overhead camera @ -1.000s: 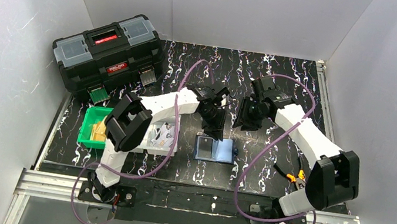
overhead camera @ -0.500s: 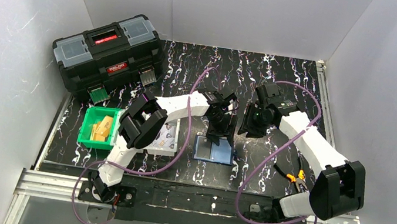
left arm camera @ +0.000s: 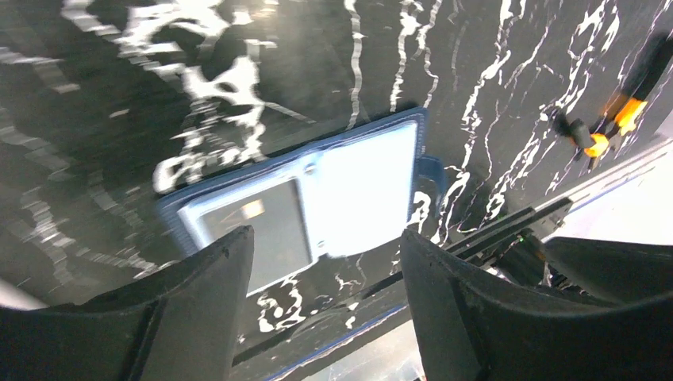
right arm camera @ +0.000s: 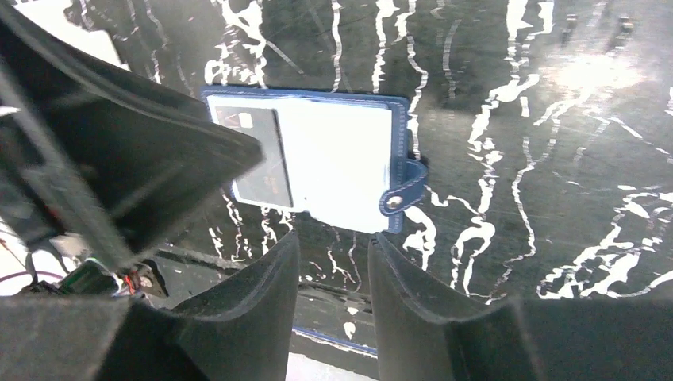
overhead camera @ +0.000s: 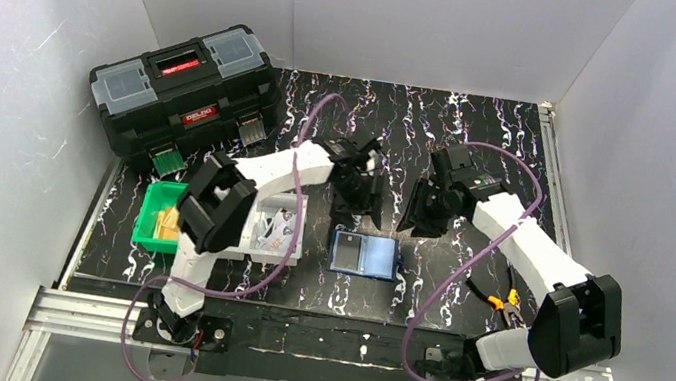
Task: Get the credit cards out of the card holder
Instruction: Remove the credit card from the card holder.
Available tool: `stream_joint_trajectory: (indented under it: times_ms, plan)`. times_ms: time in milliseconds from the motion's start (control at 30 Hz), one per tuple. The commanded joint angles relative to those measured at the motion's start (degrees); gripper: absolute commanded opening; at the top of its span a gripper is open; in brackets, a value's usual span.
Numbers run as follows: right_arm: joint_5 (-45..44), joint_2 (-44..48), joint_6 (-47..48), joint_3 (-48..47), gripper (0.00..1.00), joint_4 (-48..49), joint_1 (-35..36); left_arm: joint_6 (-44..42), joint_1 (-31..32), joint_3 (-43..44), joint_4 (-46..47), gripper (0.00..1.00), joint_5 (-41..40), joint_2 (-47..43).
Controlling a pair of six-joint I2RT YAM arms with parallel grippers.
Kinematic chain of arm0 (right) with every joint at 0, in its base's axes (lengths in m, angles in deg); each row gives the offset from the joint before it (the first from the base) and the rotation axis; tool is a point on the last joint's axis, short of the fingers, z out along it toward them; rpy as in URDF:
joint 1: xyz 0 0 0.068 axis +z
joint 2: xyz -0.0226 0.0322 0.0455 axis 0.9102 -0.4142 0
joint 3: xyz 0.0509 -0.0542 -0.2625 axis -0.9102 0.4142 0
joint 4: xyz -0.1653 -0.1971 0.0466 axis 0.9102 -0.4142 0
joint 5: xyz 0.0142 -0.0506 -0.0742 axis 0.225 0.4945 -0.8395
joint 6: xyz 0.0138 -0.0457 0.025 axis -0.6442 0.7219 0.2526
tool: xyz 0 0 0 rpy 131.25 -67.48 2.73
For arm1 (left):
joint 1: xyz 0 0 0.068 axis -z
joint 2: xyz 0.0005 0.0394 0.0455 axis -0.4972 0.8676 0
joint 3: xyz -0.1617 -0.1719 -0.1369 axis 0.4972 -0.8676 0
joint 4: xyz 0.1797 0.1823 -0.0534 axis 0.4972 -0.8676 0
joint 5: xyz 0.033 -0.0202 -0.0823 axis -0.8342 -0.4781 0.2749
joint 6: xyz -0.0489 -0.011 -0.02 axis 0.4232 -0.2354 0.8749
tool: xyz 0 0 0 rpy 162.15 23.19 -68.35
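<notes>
The navy card holder [overhead camera: 365, 253] lies spread open on the black marbled mat, pale pockets up. Its left pocket [right arm camera: 262, 171] shows a dark panel with a small orange mark; I cannot tell whether that is a card. Yellowish-tan objects lie in a green bin at the left. My left gripper [overhead camera: 361, 194] hangs open just behind the holder, and in its wrist view the holder [left arm camera: 317, 202] shows past its empty gripper [left arm camera: 325, 236]. My right gripper [overhead camera: 416, 214] hovers off the holder's far right corner, jaws apart and empty [right arm camera: 333, 238], with the strap tab [right arm camera: 403, 194] just ahead.
A white tray [overhead camera: 297, 245] with printed slips stands between the bin [overhead camera: 147, 223] and the holder. A black toolbox [overhead camera: 185, 92] sits at the back left. Orange-handled pliers [overhead camera: 502, 301] lie at the right near the right arm. White walls enclose the mat.
My left gripper has opened wide and drawn back from over the holder toward the far side. The holder now lies flat. The right gripper has shifted only slightly.
</notes>
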Motion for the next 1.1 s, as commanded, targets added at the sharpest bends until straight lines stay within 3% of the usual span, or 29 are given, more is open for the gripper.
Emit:
stream_joint_trajectory:
  times_ms: [0, 100, 167, 267, 333, 433, 1067]
  plan:
    - [1.5, -1.9, -2.6, -1.2, 0.45, 3.5, 4.2, -1.6, -4.4, -5.2, -3.6, 0.65, -3.9, -10.3]
    - [2.7, -5.5, -4.1, -2.6, 0.45, 5.9, 7.6, -2.5, -6.0, -9.2, -3.7, 0.57, -4.1, -13.4]
    - [9.4, -10.4, -6.5, -2.1, 0.44, 11.9, 8.3, -3.8, -6.2, -12.7, -3.5, 0.36, -2.7, -14.2]
    - [12.8, -14.4, -7.6, -0.8, 0.40, 15.8, 8.2, -3.8, -5.8, -15.3, -2.0, 0.12, -1.6, -12.9]
    - [14.2, -16.5, -8.2, -0.2, 0.38, 17.5, 8.1, -4.1, -5.0, -15.2, -1.9, 0.05, -1.6, -11.2]
    - [15.3, -18.3, -8.7, 2.1, 0.34, 19.2, 6.9, -3.2, -3.1, -14.3, -1.4, 0.00, -1.5, -7.7]
    - [22.5, -22.9, -9.1, 7.5, 0.38, 26.0, 4.8, 0.0, -0.6, -11.8, -0.9, 0.00, -1.4, -1.5]
